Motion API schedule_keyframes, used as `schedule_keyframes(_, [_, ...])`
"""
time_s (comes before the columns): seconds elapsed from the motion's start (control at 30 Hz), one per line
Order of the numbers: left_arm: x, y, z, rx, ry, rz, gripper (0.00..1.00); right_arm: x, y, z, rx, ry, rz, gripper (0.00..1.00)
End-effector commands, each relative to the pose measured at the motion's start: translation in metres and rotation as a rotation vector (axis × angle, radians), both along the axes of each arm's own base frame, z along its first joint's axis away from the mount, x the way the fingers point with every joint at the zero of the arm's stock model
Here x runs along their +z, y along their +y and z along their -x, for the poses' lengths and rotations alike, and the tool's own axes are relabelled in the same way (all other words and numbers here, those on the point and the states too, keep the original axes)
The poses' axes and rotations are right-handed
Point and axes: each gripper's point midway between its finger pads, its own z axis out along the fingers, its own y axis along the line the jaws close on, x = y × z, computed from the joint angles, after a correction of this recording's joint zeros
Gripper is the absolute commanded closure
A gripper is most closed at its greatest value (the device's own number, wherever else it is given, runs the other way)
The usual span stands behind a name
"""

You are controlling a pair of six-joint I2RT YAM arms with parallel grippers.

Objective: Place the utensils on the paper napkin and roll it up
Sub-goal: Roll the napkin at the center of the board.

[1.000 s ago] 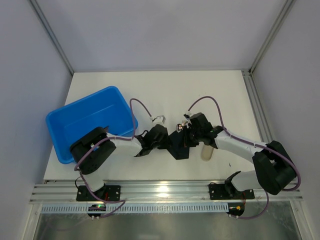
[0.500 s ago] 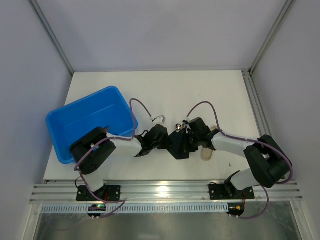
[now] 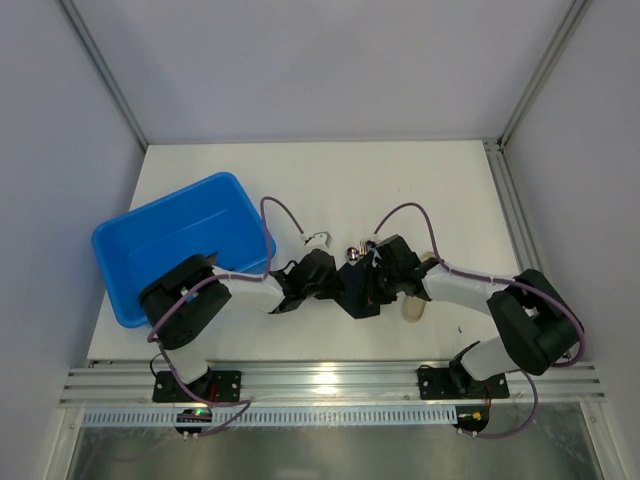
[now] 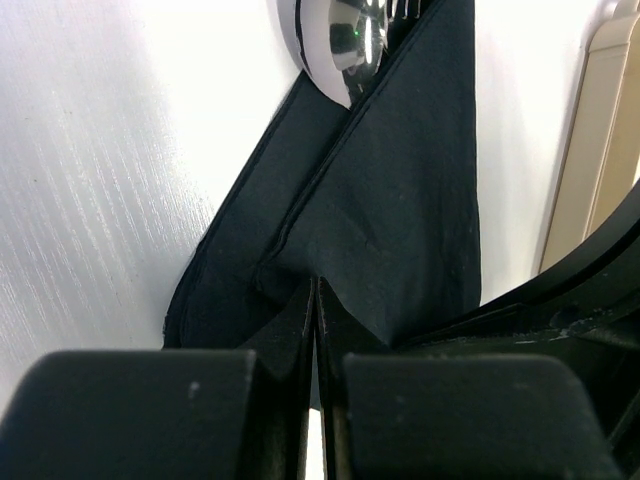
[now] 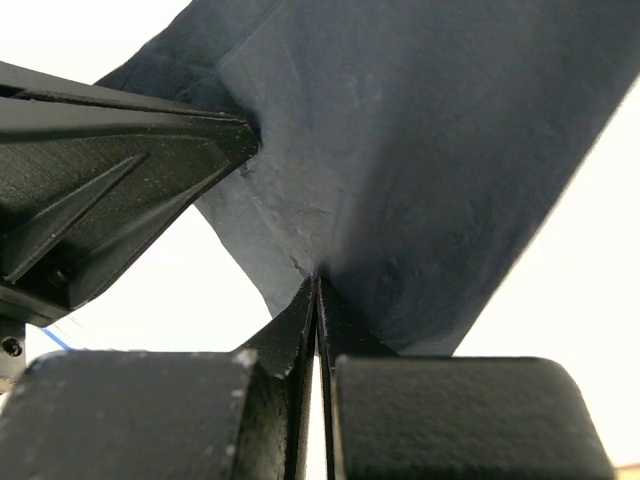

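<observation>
Centrally, the left gripper pinches the paper napkin edge and the right gripper, shut, presses on the napkin; bare worktop stretches toward twelve o'clock.

Top view looks straight down from above the near edge over the whole table. Wrist views peer along left pincer and right pincer, close on the napkin all three share.
</observation>
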Motion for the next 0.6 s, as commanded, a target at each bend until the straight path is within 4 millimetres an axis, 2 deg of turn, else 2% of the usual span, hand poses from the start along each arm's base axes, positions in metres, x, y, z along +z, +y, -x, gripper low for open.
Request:
schedule_keyframes(0.0, [-0.017,0.015,0.01,-0.014,0.031,-0.094,1.0,0.019,0.0,-0.017,-0.026,-0.074,0.01,0.96])
schedule_keyframes(0.03, [-0.016,0.015,0.01,-0.013,0.03,-0.092,1.0,0.031,0.006,-0.026,-0.025,-0.099,-0.005,0.96])
schedule_keyframes(0.1, [-0.018,0.015,0.012,-0.016,0.032,-0.095,1.0,0.039,0.009,-0.032,-0.016,-0.112,-0.006,0.96])
schedule_keyframes(0.13, [-0.018,0.015,0.012,-0.018,0.034,-0.095,1.0,0.05,0.015,-0.041,-0.015,-0.136,-0.019,0.96])
schedule_keyframes(0.27, [-0.018,0.014,0.013,-0.021,0.035,-0.097,1.0,0.063,0.022,-0.058,-0.009,-0.166,-0.016,0.96])
schedule_keyframes(0.37, [-0.019,0.013,0.013,-0.022,0.035,-0.094,1.0,0.06,0.024,-0.07,-0.012,-0.167,0.013,0.96])
schedule_keyframes(0.57, [-0.017,0.013,0.012,-0.025,0.029,-0.098,1.0,0.037,0.026,-0.078,-0.012,-0.126,0.045,0.96])
